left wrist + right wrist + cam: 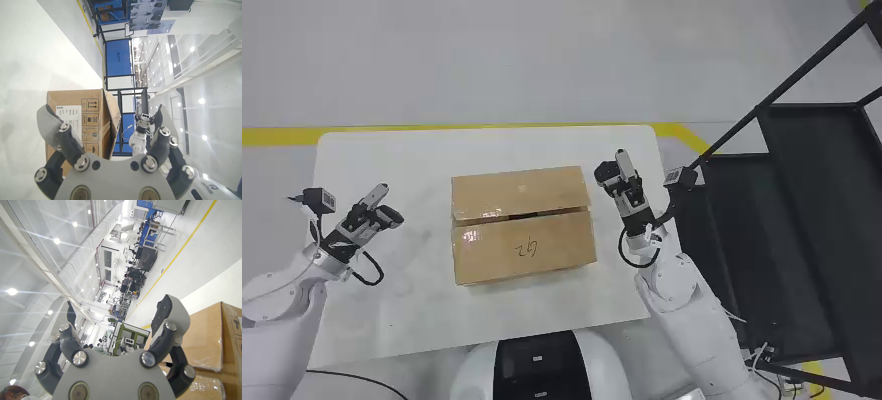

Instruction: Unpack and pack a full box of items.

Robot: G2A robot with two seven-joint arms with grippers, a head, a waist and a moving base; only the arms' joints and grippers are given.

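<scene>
Top view: box [523,226], long axis 9–3 o'clock; right gripper [616,174] beside it at 3, left gripper [382,203] farther off at 9, both spread wide, empty.

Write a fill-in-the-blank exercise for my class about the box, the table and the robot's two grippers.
1. The table under the cardboard box is ____ in colour.
2. The box stands ____ the left gripper and the right gripper.
3. Both grippers have their fingers ____ and hold nothing.
4. The black rack stands beside the table on the robot's ____ side.

Missing words: white; between; open; right.
</scene>
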